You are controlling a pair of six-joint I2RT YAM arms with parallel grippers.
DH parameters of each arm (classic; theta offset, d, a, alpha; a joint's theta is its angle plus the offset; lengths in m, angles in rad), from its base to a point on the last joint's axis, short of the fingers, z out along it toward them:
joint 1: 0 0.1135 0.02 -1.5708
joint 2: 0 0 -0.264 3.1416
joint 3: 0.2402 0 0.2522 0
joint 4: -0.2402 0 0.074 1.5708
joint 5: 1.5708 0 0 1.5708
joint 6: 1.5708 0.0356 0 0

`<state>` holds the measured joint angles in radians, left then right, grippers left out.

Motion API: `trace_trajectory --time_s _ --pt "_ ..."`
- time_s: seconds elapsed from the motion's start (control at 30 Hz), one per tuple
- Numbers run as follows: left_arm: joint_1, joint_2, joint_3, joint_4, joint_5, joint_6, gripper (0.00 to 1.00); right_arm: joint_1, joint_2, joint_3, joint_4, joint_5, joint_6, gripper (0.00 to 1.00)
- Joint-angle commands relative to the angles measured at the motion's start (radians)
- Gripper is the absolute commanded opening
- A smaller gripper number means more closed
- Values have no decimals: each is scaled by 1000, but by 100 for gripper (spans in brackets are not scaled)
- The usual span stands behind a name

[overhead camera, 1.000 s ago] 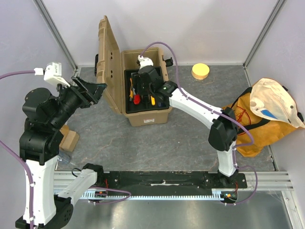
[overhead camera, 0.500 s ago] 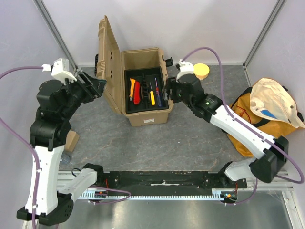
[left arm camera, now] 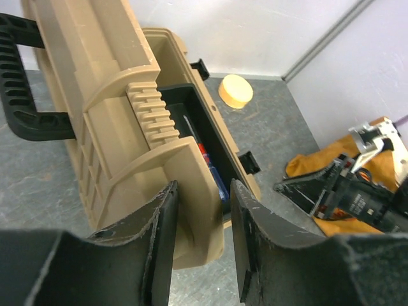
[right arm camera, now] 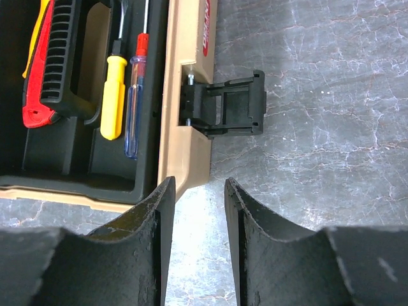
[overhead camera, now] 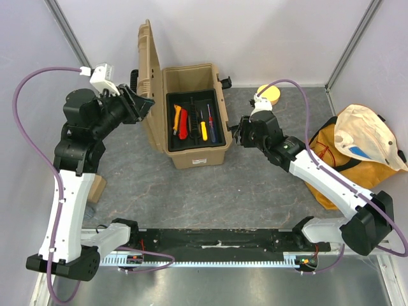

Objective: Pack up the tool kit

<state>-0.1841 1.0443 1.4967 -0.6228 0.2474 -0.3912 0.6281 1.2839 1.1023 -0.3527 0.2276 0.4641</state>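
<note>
Toolbox [overhead camera: 194, 153] open, lid [overhead camera: 148, 83] upright, hand tools [overhead camera: 191, 121] in its tray. Left gripper [left arm camera: 203, 191] just left of toolbox, by the lid, parted, holding nothing. Right gripper [right arm camera: 196, 185] just right of toolbox, near latch [right arm camera: 233, 105], parted, holding nothing.

The toolbox [overhead camera: 197, 156] is matt tan ribbed plastic, its inner tray [right arm camera: 76, 162] black plastic (faintly shiny). The screwdriver handles [right arm camera: 115, 95] look glossy. The grey marbled tabletop [overhead camera: 210, 197] is smooth, and the bag [overhead camera: 331, 166] at the right is orange cloth.
</note>
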Motion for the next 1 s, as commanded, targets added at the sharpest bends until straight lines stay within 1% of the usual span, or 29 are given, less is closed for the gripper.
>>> trace_trajectory --time_s 0.0,0.23,0.47,0.63,0.8,0.97 --pt "-3 20 10 72 185 -6 43 -14 11 -16 37 -2 31 43" --pt "-5 28 -41 196 331 -124 43 -30 28 -41 41 4 48 43" --pt "-5 39 -85 274 401 -193 45 -36 34 -55 52 -1 57 45" --pt "-6 74 -119 374 507 -310 45 -53 34 -52 55 -10 87 46" --pt "-11 82 -139 379 498 -304 46 -74 -3 -59 46 19 108 48" --pt "-11 79 -136 354 510 -279 50 -102 -41 -45 14 87 116 58"
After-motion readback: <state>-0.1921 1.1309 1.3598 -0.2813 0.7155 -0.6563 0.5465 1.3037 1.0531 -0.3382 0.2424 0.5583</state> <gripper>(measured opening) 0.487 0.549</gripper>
